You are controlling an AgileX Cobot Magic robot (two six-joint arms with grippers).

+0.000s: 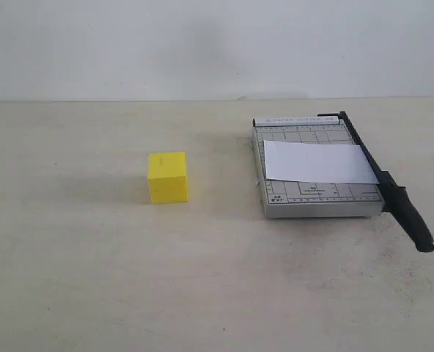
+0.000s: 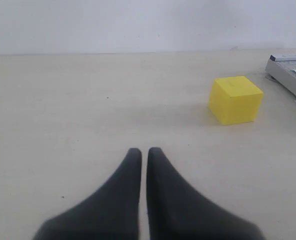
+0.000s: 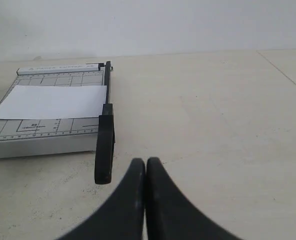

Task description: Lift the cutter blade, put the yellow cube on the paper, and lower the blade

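Observation:
The yellow cube [image 1: 167,177] stands on the table left of the grey trimmer base [image 1: 316,198]. The white paper [image 1: 320,163] lies across that base. The cutter blade [image 1: 384,180] rests flat along the base's right edge, its thick black handle sticking out past the front. Neither arm appears in the exterior view. My left gripper [image 2: 144,151] is shut and empty, low over the table, with the yellow cube [image 2: 235,99] ahead of it and off to one side. My right gripper [image 3: 146,161] is shut and empty, well short of the cutter blade's [image 3: 106,135] handle end, with the paper [image 3: 53,101] beyond.
The beige table [image 1: 92,279] runs back to a white wall [image 1: 202,44]. A corner of the trimmer base [image 2: 290,75] shows at the edge of the left wrist view.

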